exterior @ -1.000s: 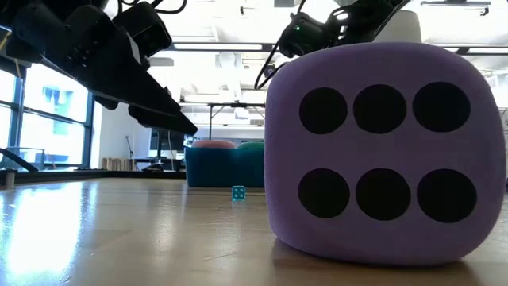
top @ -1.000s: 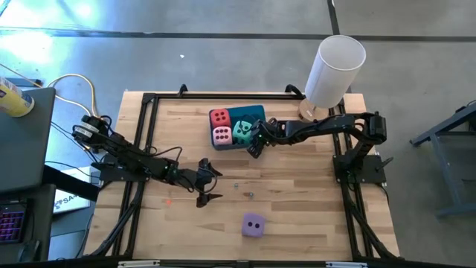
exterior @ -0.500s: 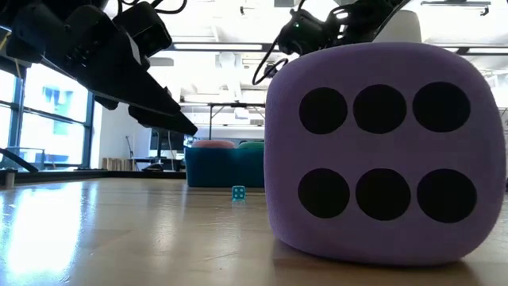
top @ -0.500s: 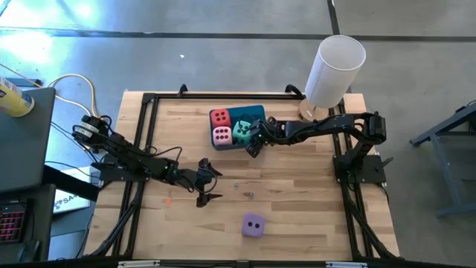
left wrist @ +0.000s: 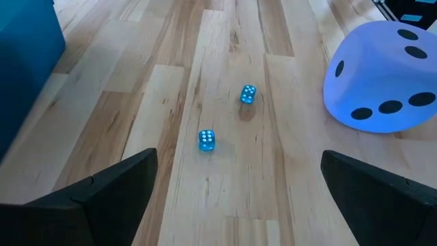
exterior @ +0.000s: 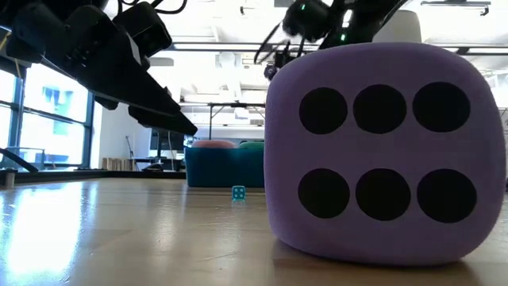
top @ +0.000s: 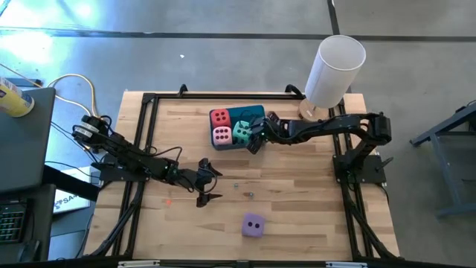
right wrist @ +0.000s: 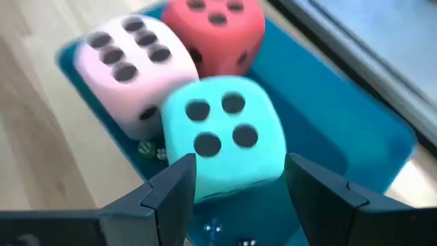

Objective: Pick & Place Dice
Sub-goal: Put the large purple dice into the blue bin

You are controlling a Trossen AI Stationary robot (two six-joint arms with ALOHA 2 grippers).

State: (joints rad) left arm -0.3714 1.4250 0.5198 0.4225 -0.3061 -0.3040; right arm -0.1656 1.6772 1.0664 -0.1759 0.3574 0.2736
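The blue bin (top: 249, 115) stands at the table's far middle. In it sit a red die, a pink die and a teal die. My right gripper (top: 253, 138) reaches in from the right and is part open just over the teal die (right wrist: 225, 137), next to the pink die (right wrist: 126, 58). The purple die (top: 253, 225) rests on the table near the front edge and fills the low view (exterior: 381, 151). My left gripper (top: 209, 183) hangs open over the table's middle left, holding nothing. My right gripper holds nothing between its two fingers (right wrist: 171, 195). The fingers come slanting down from the table's right side. The teal die sits in the bin, one pip face turned up toward the wrist.
Two tiny blue dice (left wrist: 207, 140) (left wrist: 248, 94) lie on the wood just ahead of my left gripper. A white cylinder (top: 335, 71) stands at the far right corner. A black frame (top: 141, 141) runs along the table's sides.
My right gripper has risen a little over the bin and rolled about its own line. The teal die has stayed in the bin.
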